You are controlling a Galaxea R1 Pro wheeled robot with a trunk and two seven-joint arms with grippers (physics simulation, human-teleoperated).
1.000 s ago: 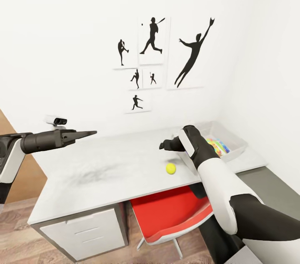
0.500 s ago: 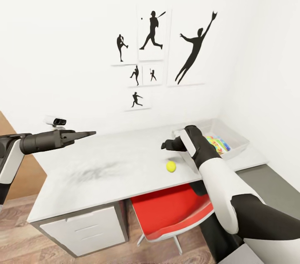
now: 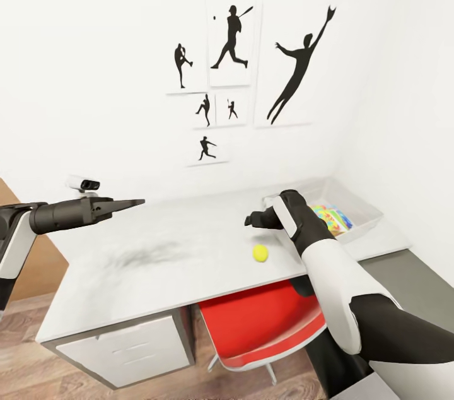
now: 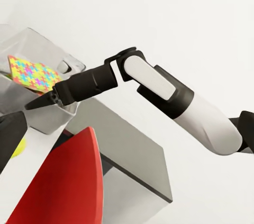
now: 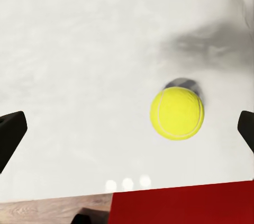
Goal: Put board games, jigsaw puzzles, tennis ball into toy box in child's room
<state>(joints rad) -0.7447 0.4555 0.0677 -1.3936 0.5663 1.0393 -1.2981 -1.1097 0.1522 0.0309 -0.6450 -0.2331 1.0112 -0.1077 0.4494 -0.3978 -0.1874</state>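
On the long pale grey counter (image 3: 157,255), the small yellow-green tennis ball (image 3: 260,253) rests near the front edge, uncollected, just at 7 o'clock from the right gripper (image 3: 249,220), which hangs above it; from the right wrist, the ball (image 5: 177,113) lies between widely parted jaws that hold nothing. At 2 o'clock from the ball stands the shallow light grey toy box (image 3: 366,209), already holding at least one multicoloured square jigsaw puzzle (image 3: 331,218), also seen from the left wrist (image 4: 33,73). The left gripper (image 3: 135,202) hovers well apart at 9 o'clock, empty, its jaws wide open. Judged from this, the ball remains to be boxed; whether the board games are inside cannot be told. A red chair (image 3: 258,321) sits under the counter.
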